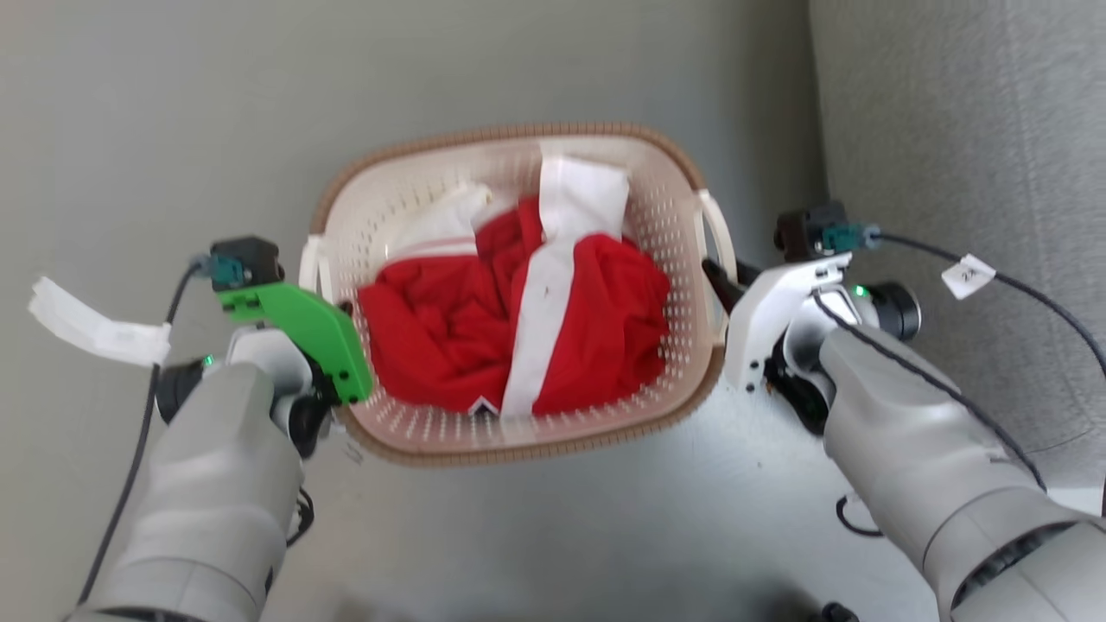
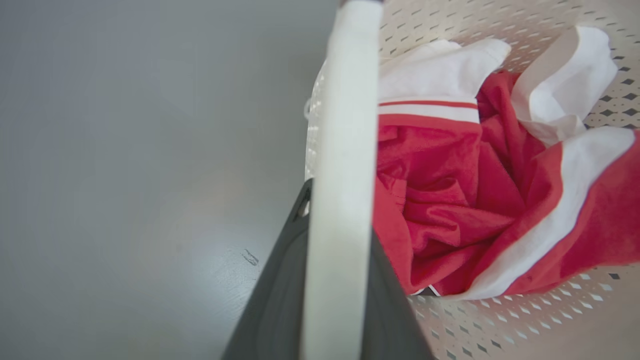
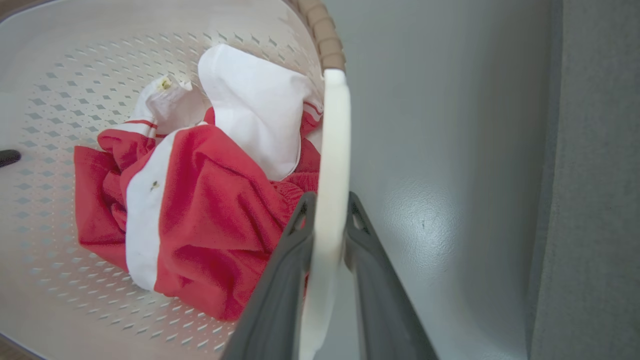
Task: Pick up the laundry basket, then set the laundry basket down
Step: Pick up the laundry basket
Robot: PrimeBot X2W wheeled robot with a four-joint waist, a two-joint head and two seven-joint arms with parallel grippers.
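Left fingers [image 2: 280, 300] and right fingers [image 3: 280, 290] both clamp the laundry basket [image 1: 518, 134] handles [image 1: 721, 233]. Probably lifted already; only the set-down's left.

The garment [image 1: 518, 320] hides most of the laundry basket's [image 1: 518, 442] floor. The green bracket [image 1: 311, 333] conceals most of the left gripper [image 1: 339, 307].

Right wrist view. The two dark fingers [image 3: 280, 280] of the right end effector [image 3: 327, 200] close on either side of a white loop handle [image 3: 334, 150] of the laundry basket [image 3: 75, 75], just below the brown woven-look rim trim [image 3: 325, 45]. A crumpled red-and-white garment [image 3: 210, 200] lies inside on the perforated cream bottom. Smooth grey floor [image 3: 440, 150] lies beyond the handle, and a darker textured grey surface [image 3: 595, 200] borders it.
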